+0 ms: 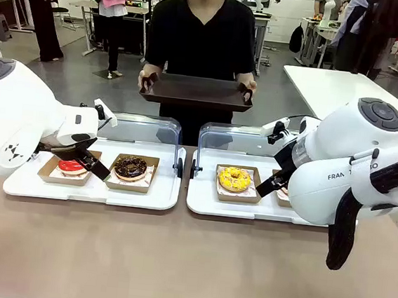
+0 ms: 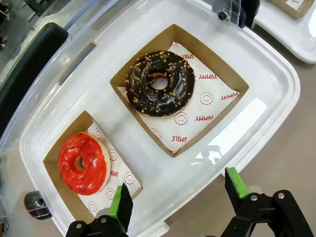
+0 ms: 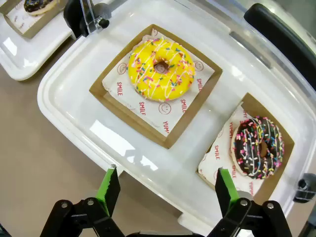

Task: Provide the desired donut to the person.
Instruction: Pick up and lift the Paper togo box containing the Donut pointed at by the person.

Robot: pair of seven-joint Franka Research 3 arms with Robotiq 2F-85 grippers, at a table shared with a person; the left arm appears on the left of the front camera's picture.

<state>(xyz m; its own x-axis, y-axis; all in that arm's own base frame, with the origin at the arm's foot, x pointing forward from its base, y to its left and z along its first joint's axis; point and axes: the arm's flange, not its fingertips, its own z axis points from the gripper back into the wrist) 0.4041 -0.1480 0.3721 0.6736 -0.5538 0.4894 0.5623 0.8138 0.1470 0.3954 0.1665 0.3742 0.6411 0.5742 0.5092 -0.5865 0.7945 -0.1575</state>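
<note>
Jaws gape above near rims of both trays (image 2: 276, 94) (image 3: 55, 98).

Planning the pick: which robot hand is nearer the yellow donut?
Right. The right hand hovers by the yellow donut; the left hand is over the other tray, by the red donut.

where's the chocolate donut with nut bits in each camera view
front view: chocolate donut left of centre, on the left white tray.
left wrist view: donut upper middle, same tray.
right wrist view: donut at top left corner, same tray.
shared landmark: that white tray.
</note>
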